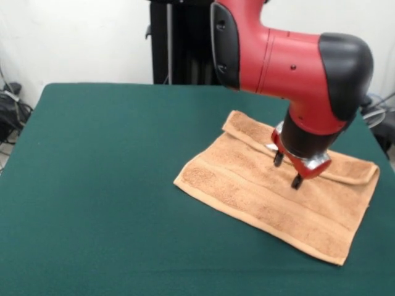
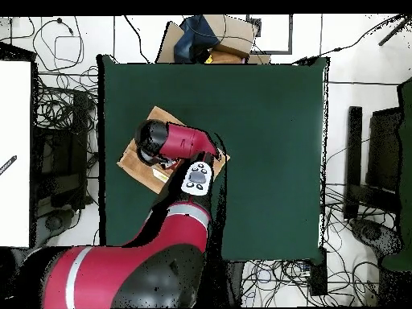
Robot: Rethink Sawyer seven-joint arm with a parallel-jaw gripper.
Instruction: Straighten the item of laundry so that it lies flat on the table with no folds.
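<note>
A light orange-brown towel (image 1: 271,191) lies on a dark green table (image 1: 105,185), toward the right side in the front view and set at a slant to the table's edges. Its far long edge is folded over onto itself, making a narrow flap (image 1: 345,171) that runs from the far corner down to the right corner. The rest of the towel lies flat, with woven bands running along its length. Its near corner comes close to the table's front right edge, while the right corner sits near the table's right side. To the left of the towel the green cloth is bare and wide open, taking up more than half of the surface.

The table stands against a white wall. In the overhead view, tangled cables (image 2: 60,161) and dark equipment cover the pale floor around it, and cardboard boxes (image 2: 213,40) sit just beyond one edge.

A red and black arm (image 1: 290,61) bends down over the towel, its black wrist pointing almost straight down. The gripper (image 1: 287,170) hangs over the flat part just in front of the flap, its two dark fingers (image 1: 297,181) fully open and holding nothing. Whether the tips touch the cloth cannot be told
</note>
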